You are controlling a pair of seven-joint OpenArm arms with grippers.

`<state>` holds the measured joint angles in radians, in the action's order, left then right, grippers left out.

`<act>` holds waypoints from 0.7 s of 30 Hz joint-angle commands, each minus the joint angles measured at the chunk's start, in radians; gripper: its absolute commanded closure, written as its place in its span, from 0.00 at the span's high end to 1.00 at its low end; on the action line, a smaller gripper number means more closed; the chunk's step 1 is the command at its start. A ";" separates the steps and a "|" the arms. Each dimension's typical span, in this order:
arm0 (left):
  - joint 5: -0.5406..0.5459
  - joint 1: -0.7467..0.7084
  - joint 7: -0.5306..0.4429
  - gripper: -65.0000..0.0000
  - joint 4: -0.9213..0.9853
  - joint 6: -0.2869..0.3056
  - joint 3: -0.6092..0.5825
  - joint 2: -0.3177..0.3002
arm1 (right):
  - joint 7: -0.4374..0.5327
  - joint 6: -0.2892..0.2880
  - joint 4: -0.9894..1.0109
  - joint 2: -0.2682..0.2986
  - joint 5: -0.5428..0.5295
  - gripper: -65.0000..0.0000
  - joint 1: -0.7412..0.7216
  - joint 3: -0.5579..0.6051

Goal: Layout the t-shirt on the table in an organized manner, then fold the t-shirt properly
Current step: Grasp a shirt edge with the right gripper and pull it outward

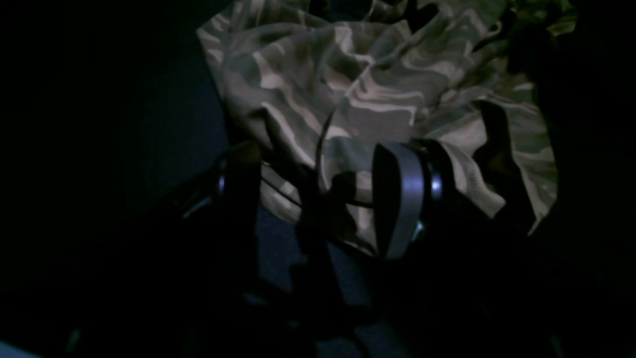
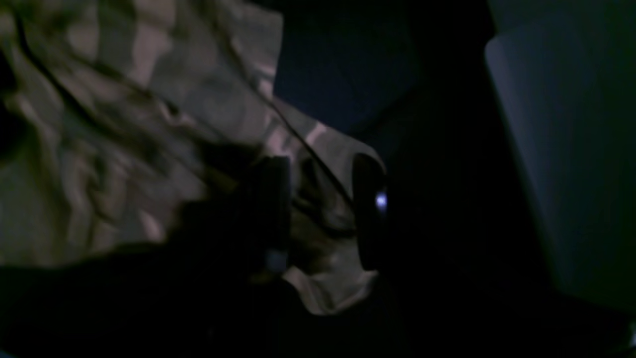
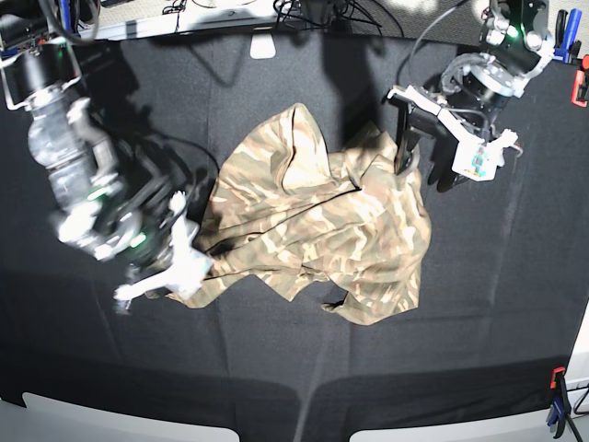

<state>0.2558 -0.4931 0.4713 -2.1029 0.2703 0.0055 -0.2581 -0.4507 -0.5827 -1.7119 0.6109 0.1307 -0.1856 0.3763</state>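
The t-shirt (image 3: pixel 317 230) lies crumpled mid-table (image 3: pixel 497 304) (nothing flat about it). At its upper right corner in the base view, the left gripper (image 3: pixel 426 152) stands wide, both fingers above the fabric. At the shirt's lower left edge, the right gripper (image 2: pixel 320 211) moves above the fabric, jaws partly apart, nothing gripped.

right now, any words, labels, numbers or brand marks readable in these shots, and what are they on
None can be read.
The t-shirt shows only camouflage streaks, no print or tag.
The left gripper carries a small coloured patch, too small and blurred to read.
The right gripper and the table show no lettering.
Both wrist views are too dark for any text.
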 commanded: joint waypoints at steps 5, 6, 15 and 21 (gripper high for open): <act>0.008 0.000 -0.031 0.52 -0.019 0.003 0.001 -0.003 | 0.036 0.066 -0.014 0.012 0.109 0.31 -0.026 0.032; 0.008 0.000 -0.031 0.52 -0.019 0.003 0.001 -0.003 | 0.036 0.072 -0.014 0.012 0.109 0.31 -0.026 0.032; 0.008 0.000 -0.030 0.52 -0.019 0.003 0.001 -0.003 | 0.103 0.074 0.154 -0.046 0.153 0.31 -0.108 0.032; 0.008 0.000 -0.030 0.52 -0.019 0.003 0.001 -0.003 | 0.148 0.010 0.349 -0.127 0.168 0.31 -0.225 0.048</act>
<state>0.2581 -0.4931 0.4713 -2.1029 0.2703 0.0055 -0.2596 -0.3176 -0.5858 -1.3453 0.4725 0.3019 -0.3824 0.4339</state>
